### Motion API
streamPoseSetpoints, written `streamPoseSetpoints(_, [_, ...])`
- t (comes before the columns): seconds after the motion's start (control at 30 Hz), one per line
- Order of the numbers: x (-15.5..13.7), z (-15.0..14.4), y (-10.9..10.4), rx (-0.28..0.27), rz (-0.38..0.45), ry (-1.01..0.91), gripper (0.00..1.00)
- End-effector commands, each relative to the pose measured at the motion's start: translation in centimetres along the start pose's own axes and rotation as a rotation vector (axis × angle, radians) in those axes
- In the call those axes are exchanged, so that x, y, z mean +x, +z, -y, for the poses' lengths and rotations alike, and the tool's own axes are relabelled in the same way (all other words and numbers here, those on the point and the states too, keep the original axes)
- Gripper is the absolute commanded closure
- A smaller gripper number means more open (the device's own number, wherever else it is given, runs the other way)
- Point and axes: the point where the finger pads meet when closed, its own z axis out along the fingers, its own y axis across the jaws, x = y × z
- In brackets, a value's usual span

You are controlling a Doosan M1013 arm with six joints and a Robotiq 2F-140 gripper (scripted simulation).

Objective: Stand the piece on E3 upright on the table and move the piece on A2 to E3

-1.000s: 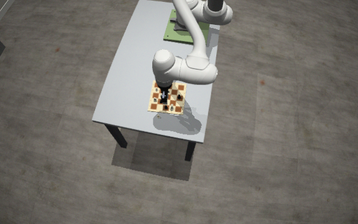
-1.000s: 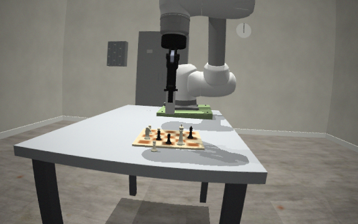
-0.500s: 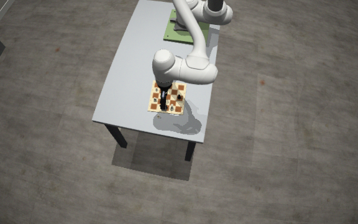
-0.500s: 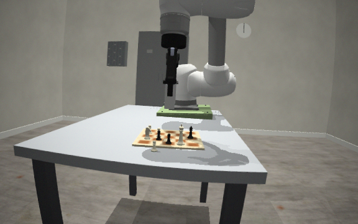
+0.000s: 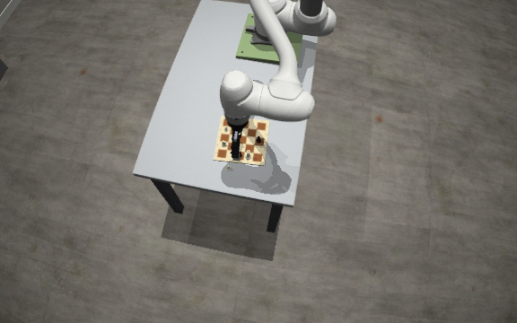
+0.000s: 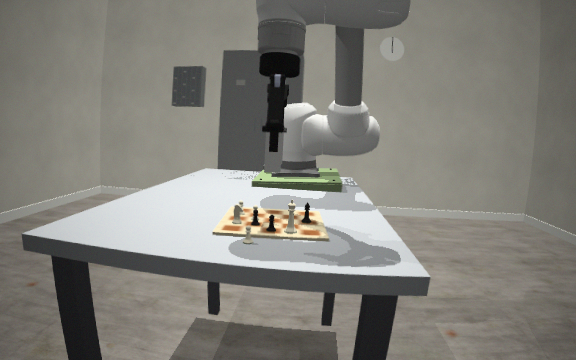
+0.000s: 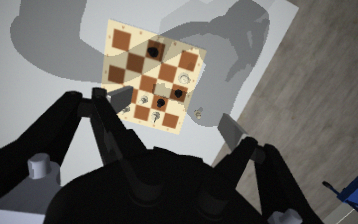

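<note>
The black two-finger gripper [image 5: 235,154] [image 6: 273,149] [image 7: 177,108] hangs wide open and empty above the checkered brown-and-cream chessboard [image 5: 217,153] [image 6: 220,230] [image 7: 111,30], while a small cream pawn [image 5: 229,168] [image 6: 248,237] [image 7: 198,114] stands upright just off its edge on the pale grey worktop [image 5: 179,112] [image 6: 150,215] [image 7: 95,20]

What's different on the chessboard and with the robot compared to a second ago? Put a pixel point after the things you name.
The hand [image 5: 236,143] [image 6: 274,142] [image 7: 177,108] has opened, its fingers spreading apart from a narrower stance. Nothing was visibly picked up or let go. The arm [image 5: 284,105] [image 6: 348,65] looks unmoved, and so do the pieces on the board [image 5: 216,152] [image 6: 219,232] [image 7: 116,26] and the pale one [image 5: 229,168] [image 6: 248,236] [image 7: 198,114] off it.
</note>
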Motion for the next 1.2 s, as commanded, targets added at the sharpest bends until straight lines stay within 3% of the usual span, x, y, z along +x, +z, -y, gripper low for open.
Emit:
streamPoseSetpoints(0.0, [0.0, 0.0, -0.3, 0.0, 0.0, 0.0, 0.0])
streamPoseSetpoints(0.4, [0.0, 0.0, -4.5, 0.0, 0.0, 0.0, 0.0])
streamPoseSetpoints(0.63, [0.0, 0.0, -5.8, 0.0, 0.0, 0.0, 0.0])
streamPoseSetpoints(1.17, [0.0, 0.0, -6.2, 0.0, 0.0, 0.0, 0.0])
